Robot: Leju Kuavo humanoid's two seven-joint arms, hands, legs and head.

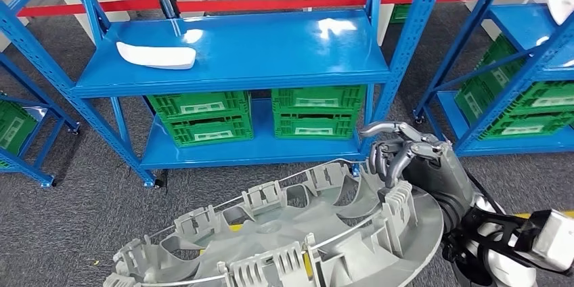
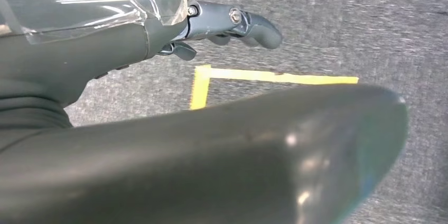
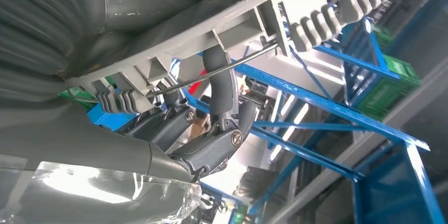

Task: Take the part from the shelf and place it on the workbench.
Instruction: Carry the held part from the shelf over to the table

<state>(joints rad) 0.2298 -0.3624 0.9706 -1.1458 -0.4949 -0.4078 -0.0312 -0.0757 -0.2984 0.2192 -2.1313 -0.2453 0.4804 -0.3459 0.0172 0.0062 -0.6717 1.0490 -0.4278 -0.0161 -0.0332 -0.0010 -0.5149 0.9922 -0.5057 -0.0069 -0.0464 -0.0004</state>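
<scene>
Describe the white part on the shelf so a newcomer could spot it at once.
Find the blue shelf unit straight ahead, with green crates on its lower level. On its upper level, toward the left, lies the white part, a long curved shell and the only loose item there.

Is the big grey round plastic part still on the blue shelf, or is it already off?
Off. The grey round plastic part is held by the right hand above the carpet, in front of the blue metal shelf.
</scene>
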